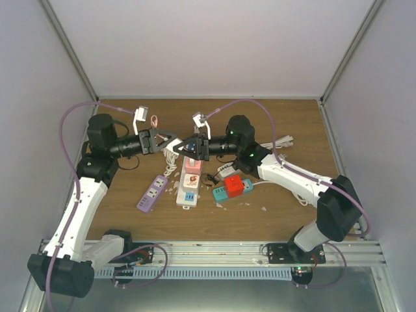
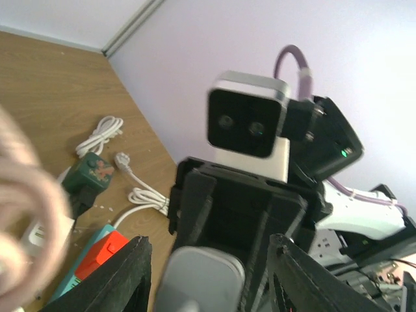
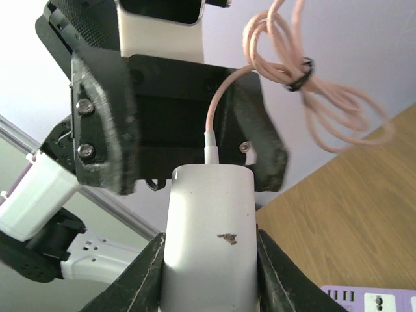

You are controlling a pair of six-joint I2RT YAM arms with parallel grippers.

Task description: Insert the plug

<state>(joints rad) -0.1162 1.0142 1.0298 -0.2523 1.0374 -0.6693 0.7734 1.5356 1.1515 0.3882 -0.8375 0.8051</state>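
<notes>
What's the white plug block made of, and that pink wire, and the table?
White plug block: smooth hard plastic, probably; slightly glossy, rounded edges, one scuff.
Pink wire: looks like rubbery plastic coating; it bends into loose loops.
Table: wood or wood-look board; brown grain, matte.

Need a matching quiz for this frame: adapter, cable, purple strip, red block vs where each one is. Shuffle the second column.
1. white adapter
2. pink cable
3. purple power strip
4. red block

A. flat on the table
B. coiled and tied, up in the air
C. clamped in the right tool
D. sitting on the teal strip

Pairs: 1-C, 2-B, 3-A, 4-D
</notes>
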